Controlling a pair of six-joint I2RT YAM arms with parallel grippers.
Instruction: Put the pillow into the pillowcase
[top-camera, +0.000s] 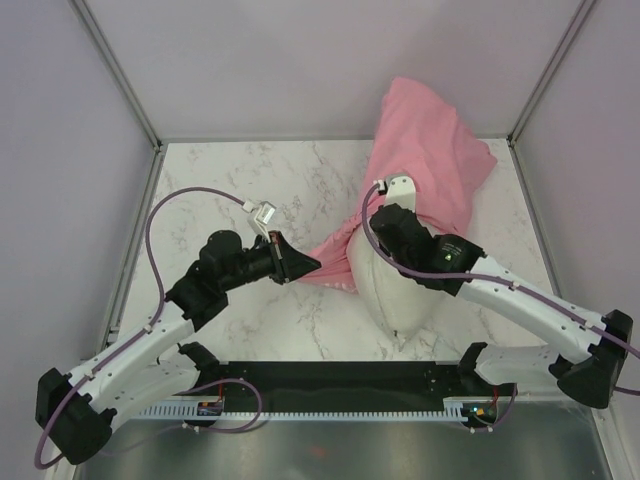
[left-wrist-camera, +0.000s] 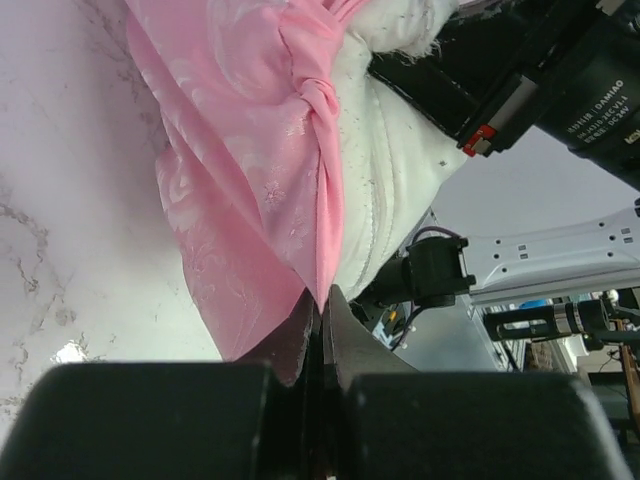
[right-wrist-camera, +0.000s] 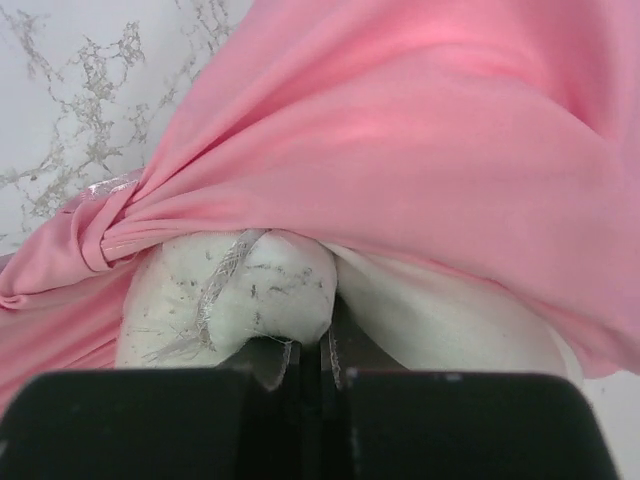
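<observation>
Pincer on the left (top-camera: 298, 267): clenched flat on a fold of the pillowcase (top-camera: 430, 150), with pink satin stretched from the bunched hem down to the shut tips, well above the counter (top-camera: 250, 180). Pincer on the right (right-wrist-camera: 312, 350): likewise clenched, tips pressed into the bare end of the pillow (top-camera: 388, 300), a pinch of white cloth caught between them, right under the gathered pink edge. Pillow right of centre on the white marbled counter, lengthwise from near to far: near end bare and white, pointing toward the counter's near edge, far part wrapped in pink. Pillowcase covering that far part only, its closed end raised against the back wall (top-camera: 300, 60) near the far right corner, its open edge rumpled and twisted into a rope-like roll across the pillow's middle. Seen from the left wrist: paler rose pattern plain in the satin, a stitched seam and loose threads along the pillow's white side. Seen from the right wrist: frayed white fibres on the pillow's rounded corner, just beyond the shut tips.
</observation>
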